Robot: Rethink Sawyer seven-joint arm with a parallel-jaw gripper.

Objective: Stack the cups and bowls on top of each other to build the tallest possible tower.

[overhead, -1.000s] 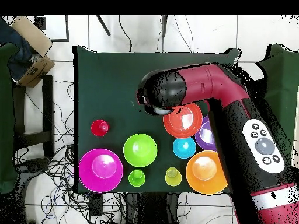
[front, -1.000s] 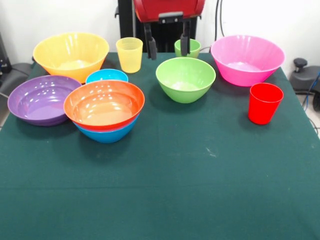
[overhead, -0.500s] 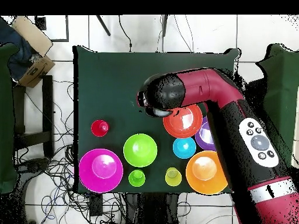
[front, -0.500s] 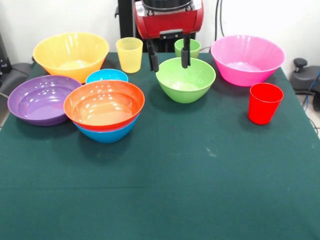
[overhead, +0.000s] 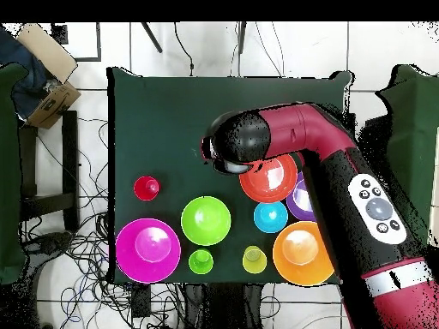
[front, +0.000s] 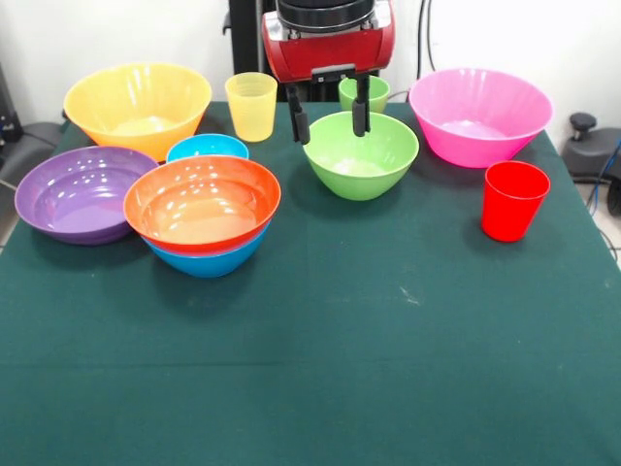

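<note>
You'll find no readable writing anywhere. Your gripper (front: 330, 116) hangs with fingers spread over the middle of the table, holding nothing.

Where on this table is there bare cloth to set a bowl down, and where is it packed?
The widest free patch is the bare cloth in front of the red-orange bowl and the red cup. A narrower strip lies between the green bowl and the red cup. The far side is crowded, with bowls and cups close together; the open tool hangs over the middle of the table.
</note>
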